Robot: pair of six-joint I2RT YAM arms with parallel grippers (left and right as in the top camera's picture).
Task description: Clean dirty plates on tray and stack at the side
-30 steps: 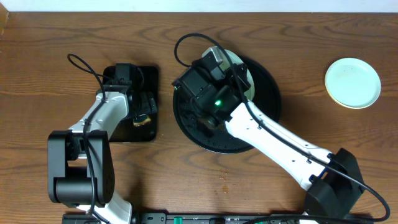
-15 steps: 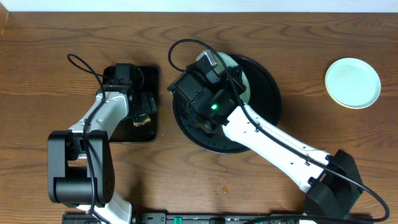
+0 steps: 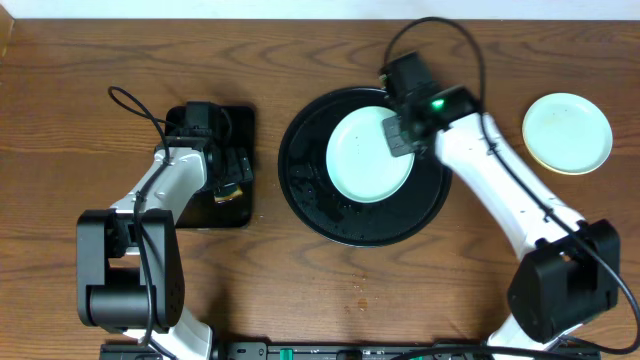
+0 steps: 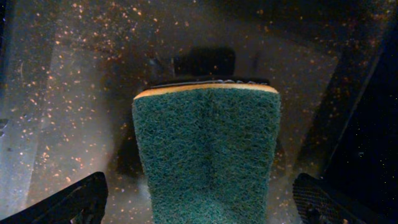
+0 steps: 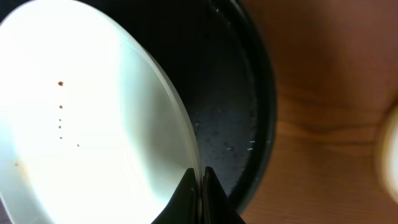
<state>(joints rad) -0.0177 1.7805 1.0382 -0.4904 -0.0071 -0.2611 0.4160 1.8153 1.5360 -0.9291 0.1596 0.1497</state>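
Mint plate (image 3: 365,160) nipped at its edge, held above the round black tray (image 3: 300,195).
On the tray's right side the right tool (image 5: 201,173) is pressed together, apparently on the plate's rim, probably to set it down in the tray. Left of the tray, the left tool (image 4: 205,202) stands wide apart over a green sponge (image 4: 205,149), ready to take it for scrubbing.
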